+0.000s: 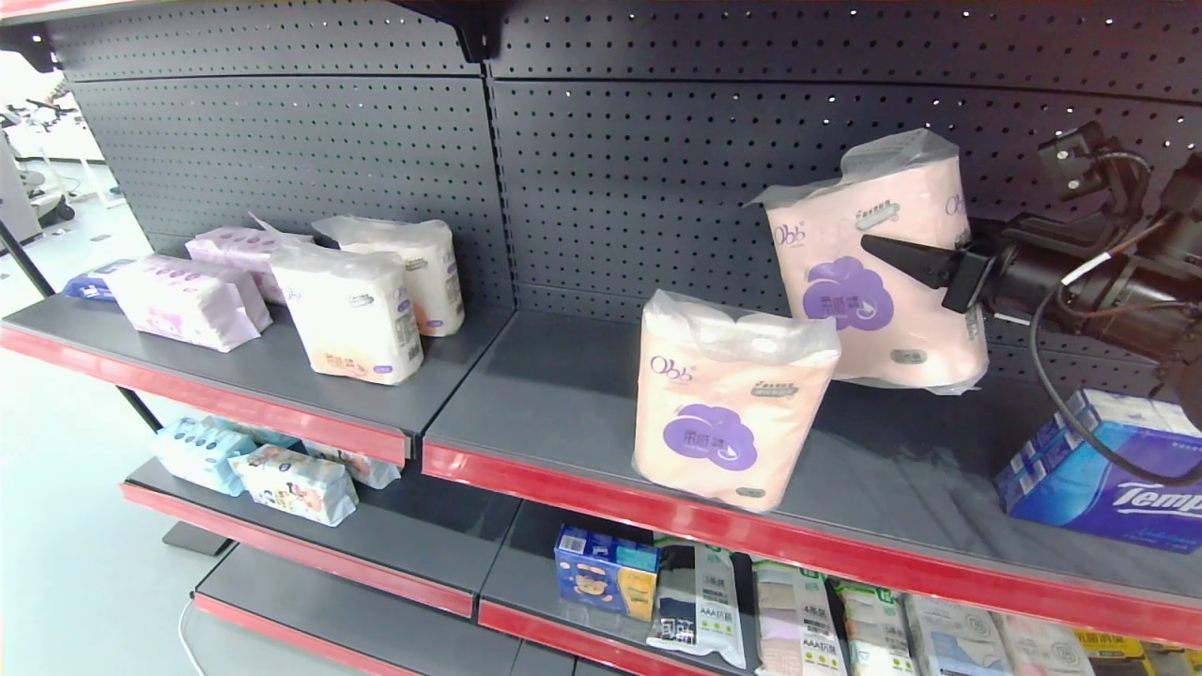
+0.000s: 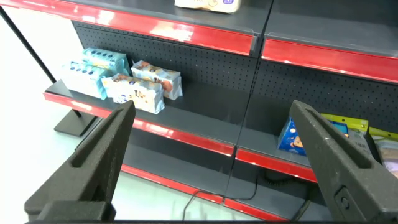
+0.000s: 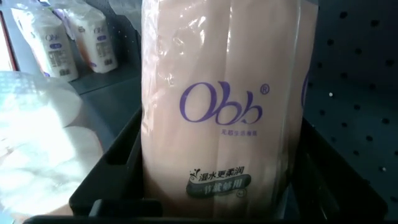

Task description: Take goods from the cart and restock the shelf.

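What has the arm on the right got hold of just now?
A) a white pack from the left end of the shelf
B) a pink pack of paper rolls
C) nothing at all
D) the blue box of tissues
B: the right tool has a finger on either side of the pink pack of paper rolls, while the blue box sits apart on the shelf.

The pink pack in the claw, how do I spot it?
Find the upper shelf with the red edge. On its right half are two pink packs with purple clouds. Yours is the back pack, tilted, squeezed by the black claw; the front pack stands alone.
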Controlling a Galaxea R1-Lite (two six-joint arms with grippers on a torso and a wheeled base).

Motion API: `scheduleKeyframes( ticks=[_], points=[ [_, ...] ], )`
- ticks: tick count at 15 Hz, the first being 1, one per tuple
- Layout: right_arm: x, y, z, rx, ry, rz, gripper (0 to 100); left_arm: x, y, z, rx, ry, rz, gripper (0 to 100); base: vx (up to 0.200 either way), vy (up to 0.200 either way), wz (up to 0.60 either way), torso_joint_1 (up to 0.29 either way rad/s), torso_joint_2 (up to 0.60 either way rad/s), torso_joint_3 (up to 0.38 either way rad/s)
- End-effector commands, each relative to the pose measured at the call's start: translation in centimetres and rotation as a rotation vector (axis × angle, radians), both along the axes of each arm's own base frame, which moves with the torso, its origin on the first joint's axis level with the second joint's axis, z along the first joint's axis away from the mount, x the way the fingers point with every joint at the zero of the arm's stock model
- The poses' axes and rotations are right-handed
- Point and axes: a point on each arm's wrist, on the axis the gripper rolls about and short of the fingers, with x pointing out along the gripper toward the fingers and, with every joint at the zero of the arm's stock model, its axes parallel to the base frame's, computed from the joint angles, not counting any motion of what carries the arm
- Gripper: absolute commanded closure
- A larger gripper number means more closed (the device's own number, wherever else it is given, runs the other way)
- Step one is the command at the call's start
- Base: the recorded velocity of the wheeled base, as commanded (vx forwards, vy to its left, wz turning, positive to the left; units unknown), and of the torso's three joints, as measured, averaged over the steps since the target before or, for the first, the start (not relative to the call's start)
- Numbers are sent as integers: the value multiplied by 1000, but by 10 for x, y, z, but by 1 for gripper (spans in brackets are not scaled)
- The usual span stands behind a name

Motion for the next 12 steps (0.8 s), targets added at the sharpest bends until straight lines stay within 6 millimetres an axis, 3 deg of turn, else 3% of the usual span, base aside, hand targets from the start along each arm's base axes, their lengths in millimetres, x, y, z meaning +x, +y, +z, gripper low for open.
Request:
scheduleKeyframes(
  ticks=[1, 4, 12],
  points=[
    [10, 6, -6, 4, 14, 19, 100, 0, 0, 0, 0, 0, 0, 0, 0, 0, 0, 0, 0, 0],
    [22, 16, -15, 4, -9, 48, 100, 0, 0, 0, 0, 0, 0, 0, 0, 0, 0, 0, 0, 0],
    [39, 19, -26, 11, -21, 64, 100, 0, 0, 0, 0, 0, 0, 0, 0, 0, 0, 0, 0, 0]
  ],
)
